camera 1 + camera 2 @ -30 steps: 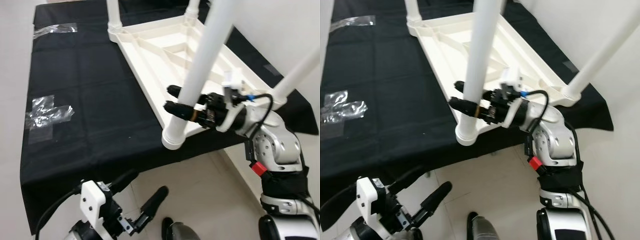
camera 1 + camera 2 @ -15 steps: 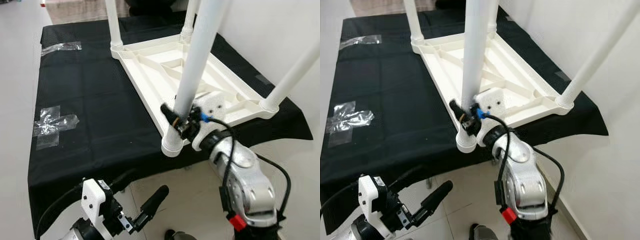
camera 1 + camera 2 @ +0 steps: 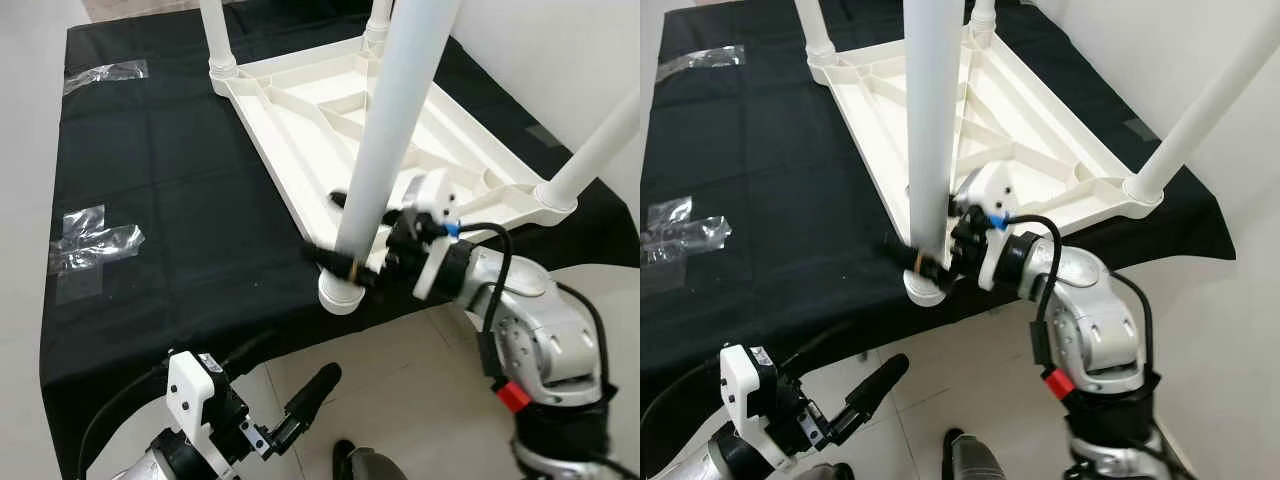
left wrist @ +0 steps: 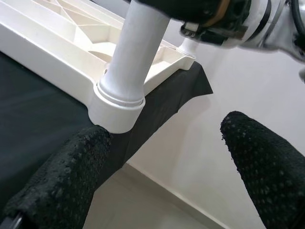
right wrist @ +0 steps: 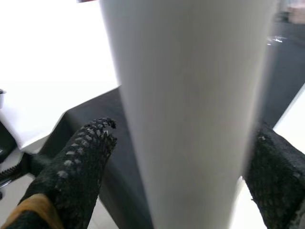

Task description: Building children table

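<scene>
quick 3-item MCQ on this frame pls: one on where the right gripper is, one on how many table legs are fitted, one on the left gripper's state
1. Where is the right gripper?
A. On the tape
B. Around the nearest table leg, just above its socket
C. On the floor

2. How many legs stand in the upturned white table top?
A. Two
B. Three
C. Four

3. What state is the left gripper in?
A. Open, holding nothing
B. Shut on a leg
C. Shut on the black cloth

Answers: 1 B, its fingers sit on either side of the leg. 2 C, one leg rises from each corner. 3 A, its fingers are spread apart, low by the cloth's edge.
</scene>
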Available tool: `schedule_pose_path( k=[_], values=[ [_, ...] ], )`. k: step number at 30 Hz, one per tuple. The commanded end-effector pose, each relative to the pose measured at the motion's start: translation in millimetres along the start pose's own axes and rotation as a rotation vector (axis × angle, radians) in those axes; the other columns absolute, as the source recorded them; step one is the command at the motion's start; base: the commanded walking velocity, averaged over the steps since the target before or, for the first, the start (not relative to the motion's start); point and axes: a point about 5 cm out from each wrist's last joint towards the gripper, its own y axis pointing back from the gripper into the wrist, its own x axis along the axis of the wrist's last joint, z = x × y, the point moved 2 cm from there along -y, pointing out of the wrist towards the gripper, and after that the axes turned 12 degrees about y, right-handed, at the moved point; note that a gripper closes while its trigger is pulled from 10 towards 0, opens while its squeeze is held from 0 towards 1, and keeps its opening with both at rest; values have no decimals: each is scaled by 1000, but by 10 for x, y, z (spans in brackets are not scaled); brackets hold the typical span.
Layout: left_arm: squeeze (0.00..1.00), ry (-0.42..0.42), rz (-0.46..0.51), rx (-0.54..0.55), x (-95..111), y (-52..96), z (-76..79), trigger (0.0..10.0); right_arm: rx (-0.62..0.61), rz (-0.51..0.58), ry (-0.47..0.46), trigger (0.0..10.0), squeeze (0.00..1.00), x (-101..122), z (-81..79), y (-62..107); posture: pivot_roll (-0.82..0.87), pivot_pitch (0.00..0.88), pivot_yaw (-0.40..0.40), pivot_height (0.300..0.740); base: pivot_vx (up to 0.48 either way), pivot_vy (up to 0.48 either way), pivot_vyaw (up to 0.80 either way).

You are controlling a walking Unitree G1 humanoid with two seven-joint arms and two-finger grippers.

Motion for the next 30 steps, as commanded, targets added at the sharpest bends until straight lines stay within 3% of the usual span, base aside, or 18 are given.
schedule_pose_path(
  k=[1, 6, 7, 8, 20, 22, 23, 24, 25, 26, 27, 28, 29, 30],
  values=[
    [0, 6, -24, 14, -35, 36, 20, 10000, 107, 27, 47, 10000, 0, 49, 66, -33, 83, 284, -54, 740, 0, 0, 0],
    [0, 5, -28, 18, -30, 60, 46, 10000, 156, 43, 94, 10000, 0, 121, 271, 4, 100, 292, -55, 740, 0, 0, 0],
    [0, 4, -29, 20, -31, 66, 50, 10000, 167, 40, 100, 8196, 0, 121, 318, 35, 102, 293, -54, 740, 0, 0, 0],
    [0, 4, -30, 22, -32, 70, 52, 10000, 175, 31, 102, 0, 0, 116, 360, 68, 104, 293, -54, 740, 0, 0, 0],
    [0, 9, -37, 23, -44, 81, 60, 10000, 237, 8, 103, 0, 0, 87, 418, 242, 92, 292, -43, 740, 0, 0, 0],
    [0, 15, -38, 20, -55, 86, 54, 10000, 147, 101, -40, 0, 0, 21, 232, 251, 66, 283, -58, 740, 0, 0, 0],
    [0, 15, -38, 20, -55, 86, 54, 10000, 147, 101, -40, 0, 0, 21, 232, 251, 66, 283, -58, 740, 0, 0, 0],
    [0, 17, -39, 19, -61, 96, 53, 10000, 10, 126, -127, 0, 0, -71, 160, 179, 56, 276, -69, 740, 0, 0, 0],
    [0, 17, -39, 19, -61, 96, 53, 10000, 10, 126, -127, 0, 0, -71, 160, 179, 56, 276, -69, 740, 0, 0, 0],
    [0, 19, -41, 21, -63, 110, 39, 10000, -373, -206, -299, 0, 0, -689, -191, 93, 51, 266, -64, 740, 0, 0, 0],
    [0, 19, -41, 21, -63, 110, 39, 10000, -373, -206, -299, 0, 0, -689, -191, 93, 51, 266, -64, 740, 0, 0, 0],
    [0, 20, -41, 22, -58, 120, 28, 10000, -600, -407, -395, 0, 0, -961, -592, 140, 54, 265, -55, 740, 0, 0, 0],
    [0, 20, -42, 23, -53, 116, 6, 10000, -719, -550, -432, 0, 0, -1067, -895, 210, 53, 267, -44, 740, 0, 0, 0],
    [0, 20, -42, 23, -53, 116, 6, 10000, -719, -550, -432, 0, 0, -1067, -895, 210, 53, 267, -44, 740, 0, 0, 0]
  ],
)
